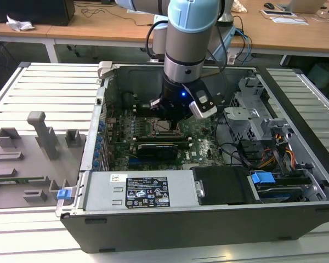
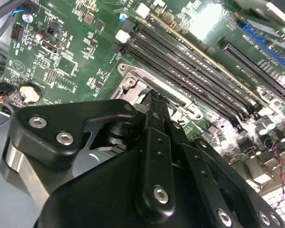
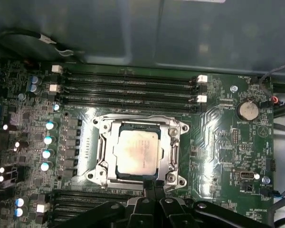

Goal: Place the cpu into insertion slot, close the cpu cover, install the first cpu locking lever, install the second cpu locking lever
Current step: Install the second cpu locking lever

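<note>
Now: cpu (image 3: 135, 152) sits in insertion slot (image 3: 102, 151) | cpu cover (image 3: 175, 149) down around it | tool (image 3: 153, 186) pressed together at the cover's edge.

My bench is a pale ribbed metal table (image 1: 49, 87), with long wooden desks (image 1: 88, 30) behind it under bright, even room light.
</note>
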Controlling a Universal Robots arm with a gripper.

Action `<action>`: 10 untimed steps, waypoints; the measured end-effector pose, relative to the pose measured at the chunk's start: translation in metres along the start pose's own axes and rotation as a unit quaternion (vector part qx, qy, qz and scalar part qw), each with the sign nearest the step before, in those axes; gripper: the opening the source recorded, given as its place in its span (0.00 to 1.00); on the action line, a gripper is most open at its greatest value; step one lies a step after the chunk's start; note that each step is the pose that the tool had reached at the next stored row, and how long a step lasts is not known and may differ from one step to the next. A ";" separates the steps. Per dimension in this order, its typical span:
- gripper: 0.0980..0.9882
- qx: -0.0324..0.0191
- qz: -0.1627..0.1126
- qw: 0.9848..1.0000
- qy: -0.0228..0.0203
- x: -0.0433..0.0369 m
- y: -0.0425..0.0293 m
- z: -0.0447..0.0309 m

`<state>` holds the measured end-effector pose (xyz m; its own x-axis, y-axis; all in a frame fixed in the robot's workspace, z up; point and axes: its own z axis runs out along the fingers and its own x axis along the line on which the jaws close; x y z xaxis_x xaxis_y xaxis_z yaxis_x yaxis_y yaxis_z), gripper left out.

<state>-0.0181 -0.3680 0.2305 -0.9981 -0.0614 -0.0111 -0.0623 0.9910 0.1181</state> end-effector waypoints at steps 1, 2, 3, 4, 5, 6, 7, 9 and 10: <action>0.01 0.000 0.000 1.000 0.000 0.0005 -0.0010 -0.0001; 0.01 0.000 0.000 1.000 0.000 0.0010 -0.0019 -0.0001; 0.01 0.000 0.000 1.000 0.000 0.0018 -0.0028 -0.0002; 0.01 0.000 0.000 1.000 0.000 0.0027 -0.0036 -0.0002; 0.01 0.000 0.000 1.000 0.000 0.0057 -0.0044 -0.0002; 0.01 0.000 0.000 1.000 0.000 0.0119 -0.0042 0.0003; 0.01 0.000 0.000 1.000 0.000 0.0150 -0.0040 0.0006; 0.01 0.000 0.000 1.000 0.000 0.0225 -0.0038 0.0020; 0.01 0.000 0.000 1.000 0.000 0.0240 -0.0038 0.0031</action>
<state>-0.0418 -0.3729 0.2267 -0.9980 -0.0614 -0.0112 -0.0623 0.9910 0.1181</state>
